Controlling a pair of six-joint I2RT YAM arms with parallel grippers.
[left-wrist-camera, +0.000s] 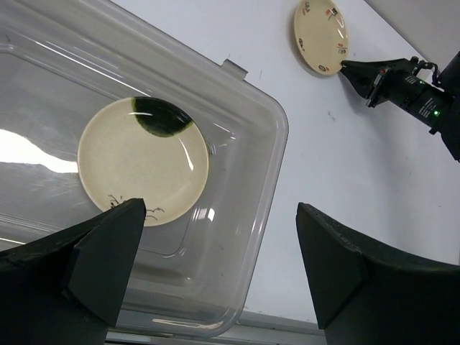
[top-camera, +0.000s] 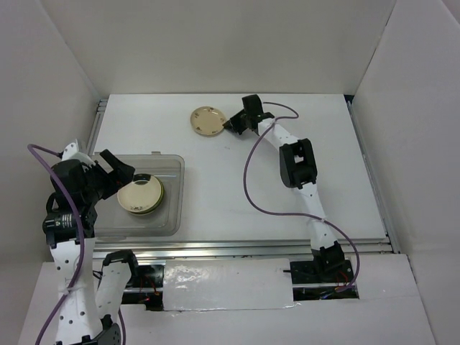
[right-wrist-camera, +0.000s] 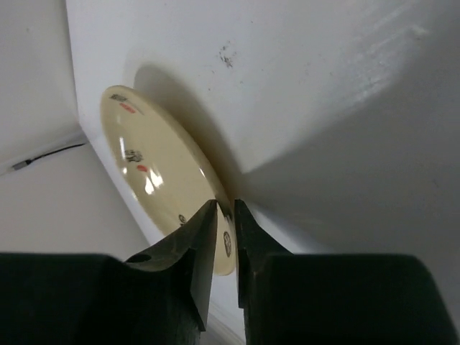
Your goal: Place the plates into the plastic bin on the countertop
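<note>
Top external view, and the right arm (top-camera: 296,162) is stretched far up the surface (top-camera: 215,194) to the upper centre of the frame. The right fingers (top-camera: 231,126) are at the right-hand edge of the loose plate (top-camera: 208,121), a cream one with small dark and red marks. Right wrist view brings it closer: the two fingers are pinched nearly together on the plate's near rim, just a thin slit between them with the rim caught in it. That plate rests flat or nearly so. Over at the lower left sits the clear bin (top-camera: 175,215), and inside it the binned plate (top-camera: 140,195), cream with a dark green smear at one edge. It lies face up, with a greenish edge showing under its right side. Left fingers (top-camera: 118,169) hang over the bin's left part, spread wide with nothing between them. Left wrist view shows the two dark tips far apart at the bottom of the frame, the binned plate just above the left one. Loose plate and bin are well apart, with bare white surface between.
</note>
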